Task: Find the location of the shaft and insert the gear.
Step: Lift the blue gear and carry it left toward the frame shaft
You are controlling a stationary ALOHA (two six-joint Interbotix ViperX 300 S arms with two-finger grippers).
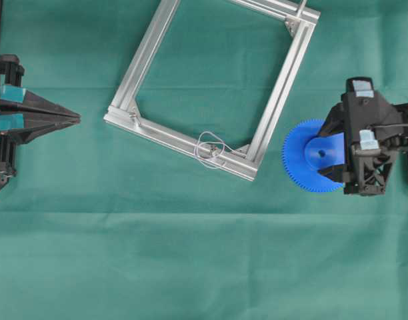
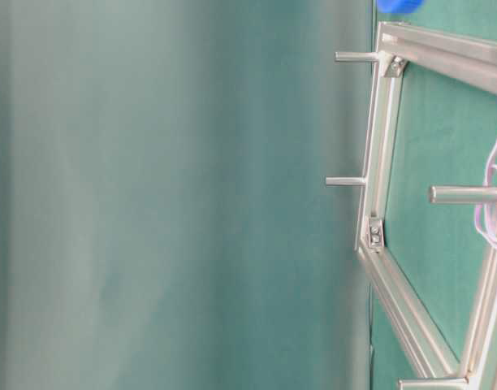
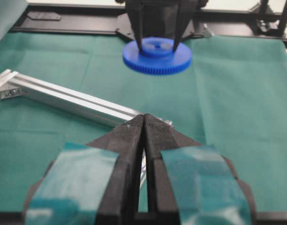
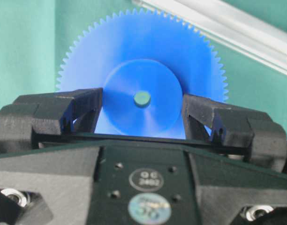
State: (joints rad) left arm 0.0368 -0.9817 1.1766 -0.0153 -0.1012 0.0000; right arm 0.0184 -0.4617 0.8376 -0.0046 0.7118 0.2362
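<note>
The right hand (image 1: 332, 155) pinches the blue gear (image 1: 312, 155) by its raised hub, one finger (image 4: 75, 112) on each side, holding it flat above the green table (image 1: 204, 267), just right of the aluminium frame (image 1: 271, 127). The shaft (image 1: 211, 152) stands on the frame's near bar close to its right corner, ringed by loops of thin pale wire (image 1: 211, 143), well apart from the gear. The left hand (image 3: 144, 126) hangs at the table's left edge, fingers pressed together, holding nothing.
</note>
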